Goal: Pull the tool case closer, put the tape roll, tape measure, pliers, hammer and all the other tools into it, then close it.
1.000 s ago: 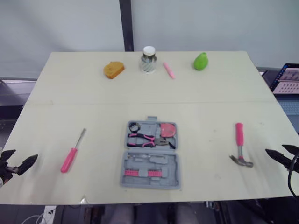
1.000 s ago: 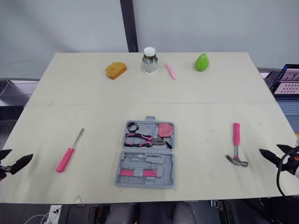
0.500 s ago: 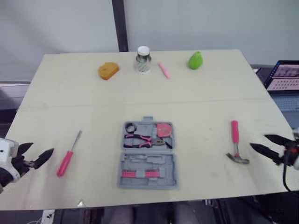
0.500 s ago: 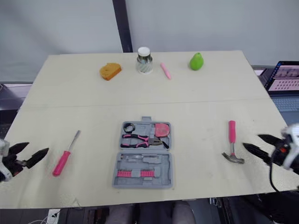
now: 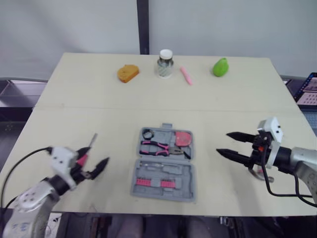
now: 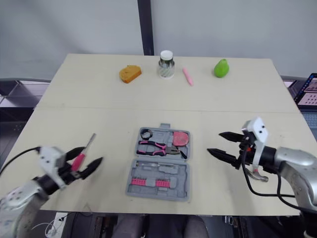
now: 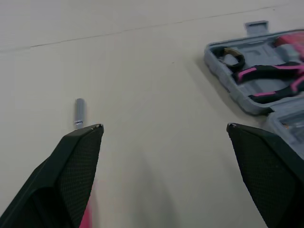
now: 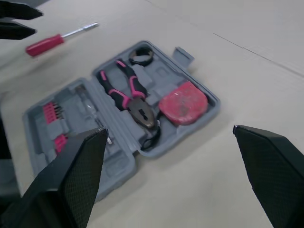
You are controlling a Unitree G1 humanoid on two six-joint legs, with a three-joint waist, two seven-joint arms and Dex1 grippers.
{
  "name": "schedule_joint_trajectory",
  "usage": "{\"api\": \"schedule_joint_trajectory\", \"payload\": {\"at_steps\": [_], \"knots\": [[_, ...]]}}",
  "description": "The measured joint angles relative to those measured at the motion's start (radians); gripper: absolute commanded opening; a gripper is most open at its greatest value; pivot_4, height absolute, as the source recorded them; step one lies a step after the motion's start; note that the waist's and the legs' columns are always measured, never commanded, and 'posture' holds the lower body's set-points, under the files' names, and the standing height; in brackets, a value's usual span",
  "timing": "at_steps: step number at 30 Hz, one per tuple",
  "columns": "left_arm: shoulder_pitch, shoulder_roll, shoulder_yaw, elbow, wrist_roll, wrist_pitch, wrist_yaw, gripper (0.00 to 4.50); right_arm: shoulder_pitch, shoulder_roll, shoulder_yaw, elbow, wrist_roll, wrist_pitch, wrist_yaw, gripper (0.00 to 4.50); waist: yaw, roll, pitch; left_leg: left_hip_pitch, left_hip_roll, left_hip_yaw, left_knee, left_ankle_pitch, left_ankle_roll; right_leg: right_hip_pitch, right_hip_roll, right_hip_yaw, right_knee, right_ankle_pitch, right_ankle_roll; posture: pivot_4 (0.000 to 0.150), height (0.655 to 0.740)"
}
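1 grey case [image 5: 163, 163] lies open at the middle of the desk [image 5: 99, 99], near its front edge, both halves flat. The far half holds a tape roll [image 5: 147, 134], pliers [image 5: 157, 148] and a pink tape measure [image 5: 182, 138]; the near half holds rows of bits [image 5: 151, 182]. Left of the case, well apart, lies a pink-handled screwdriver [image 8: 57, 39]. The left pincer [image 7: 164, 127] is spread well above the desk, 1 finger over the screwdriver's handle. The right pincer [image 5: 223, 143] is spread too, right of the case, tips aimed at it but apart from it. Along the far edge sit an orange lump [image 5: 128, 73], a jar [image 5: 165, 63], a pink stick [image 5: 186, 75] and a green fruit [image 5: 220, 67].
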Motion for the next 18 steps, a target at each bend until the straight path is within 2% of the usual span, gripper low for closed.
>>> {"api": "schedule_joint_trajectory", "payload": {"at_steps": [3, 7, 11, 14, 15, 17, 18], "knots": [[-0.076, 0.024, -0.100, -0.029, 0.003, -0.015, -0.050, 4.45, 0.047, 0.044, -0.063, -0.027, -0.002, 0.052, -0.125, 4.50, -0.011, 0.002, -0.001, 0.001, 0.000, 0.001, -0.001, 0.000, 0.000, -0.001, 0.000, 0.001, 0.001, 0.000, 0.000, 0.150, 0.7400], [-0.325, 0.063, -0.298, -0.011, 0.010, -0.020, -0.182, 4.45, 0.130, 0.144, -0.163, -0.131, -0.023, 0.209, -0.389, 4.50, -0.010, 0.004, -0.002, 0.001, 0.000, 0.002, -0.001, 0.000, -0.001, -0.001, 0.001, 0.001, 0.003, 0.000, -0.001, 0.150, 0.7400], [-0.536, 0.016, -0.471, 0.070, 0.031, -0.053, -0.287, 4.45, 0.128, 0.205, -0.216, -0.111, -0.063, 0.330, -0.566, 4.50, -0.013, 0.004, -0.002, 0.001, 0.000, 0.002, -0.001, 0.000, -0.001, -0.002, 0.001, 0.001, 0.003, 0.000, -0.001, 0.150, 0.7400], [-0.630, -0.040, -0.555, 0.139, 0.054, -0.080, -0.325, 4.45, 0.100, 0.248, -0.238, -0.054, -0.102, 0.352, -0.657, 4.50, -0.025, 0.005, -0.002, 0.001, 0.000, 0.002, -0.003, 0.000, -0.001, -0.002, 0.001, 0.002, 0.003, 0.000, -0.001, 0.150, 0.7400], [-0.657, -0.063, -0.573, 0.164, 0.062, -0.087, -0.330, 4.50, 0.095, 0.251, -0.241, -0.028, -0.119, 0.351, -0.679, 3.93, -0.030, 0.005, -0.002, 0.001, 0.000, 0.002, -0.003, 0.000, -0.001, -0.003, 0.001, 0.001, 0.003, 0.000, -0.001, 0.150, 0.7400], [-0.691, -0.098, -0.595, 0.194, 0.072, -0.104, -0.332, 4.50, 0.094, 0.252, -0.244, 0.005, -0.145, 0.349, -0.702, 3.21, -0.035, 0.005, -0.002, 0.001, 0.000, 0.002, -0.005, 0.000, 0.000, -0.003, 0.001, 0.001, 0.003, 0.000, -0.001, 0.150, 0.7400], [-0.703, -0.113, -0.603, 0.208, 0.078, -0.112, -0.331, 4.50, 0.100, 0.253, -0.244, 0.007, -0.152, 0.348, -0.705, 2.62, -0.036, 0.005, -0.002, 0.001, 0.000, 0.002, -0.005, 0.000, 0.000, -0.003, 0.001, 0.001, 0.003, 0.000, -0.001, 0.150, 0.7400]]}}
